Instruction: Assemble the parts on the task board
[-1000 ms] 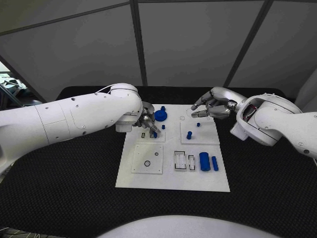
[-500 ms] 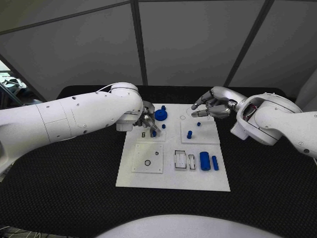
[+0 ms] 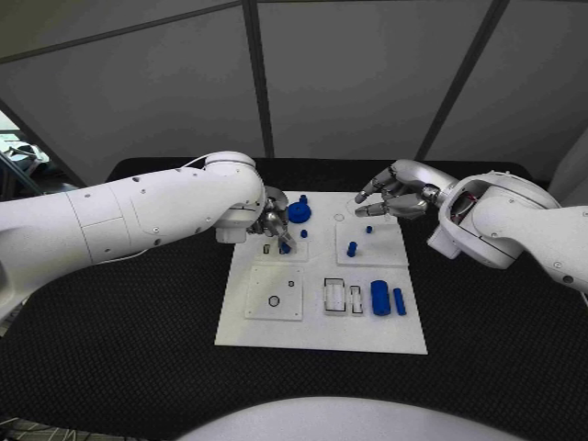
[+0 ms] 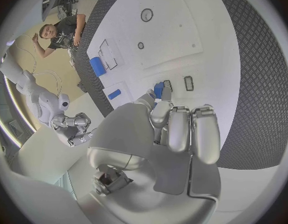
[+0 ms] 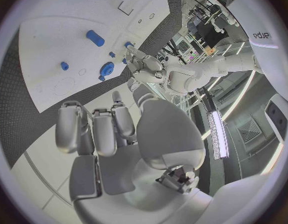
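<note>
two blue cylinders [image 3: 387,299] lie on the task board [image 3: 321,335].

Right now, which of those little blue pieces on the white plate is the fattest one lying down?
The thick blue cylinder on the task board, lying alongside a thinner blue rod. The other blue pieces are smaller.
</note>
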